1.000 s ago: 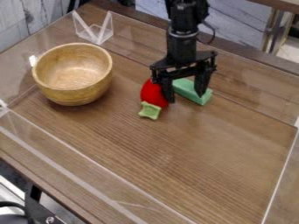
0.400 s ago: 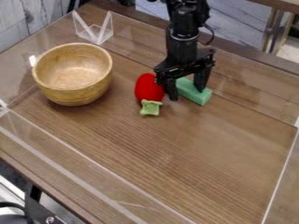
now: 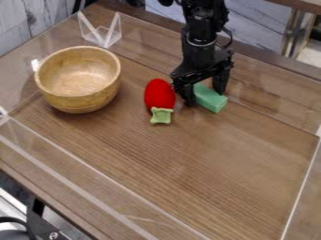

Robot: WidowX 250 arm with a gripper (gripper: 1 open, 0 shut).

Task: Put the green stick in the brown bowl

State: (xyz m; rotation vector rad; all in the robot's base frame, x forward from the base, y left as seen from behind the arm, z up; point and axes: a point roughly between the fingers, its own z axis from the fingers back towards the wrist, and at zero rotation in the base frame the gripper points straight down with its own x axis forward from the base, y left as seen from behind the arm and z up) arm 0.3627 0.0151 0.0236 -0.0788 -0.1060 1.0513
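The green stick (image 3: 212, 100) is a small mint-green block lying on the wooden table right of centre. My gripper (image 3: 204, 87) points straight down over it, open, with one black finger at the block's left end and the other at its far right edge, nothing held. The brown bowl (image 3: 78, 79) stands empty at the left, well apart from the gripper.
A red strawberry-like toy (image 3: 158, 94) with a light green stem (image 3: 162, 116) lies just left of the gripper. Clear plastic walls (image 3: 100, 31) rim the table (image 3: 175, 178); a clear folded piece stands behind the bowl.
The gripper has shifted slightly right and down, off the strawberry toy and onto the green block. It stayed open. The toy is now fully exposed.
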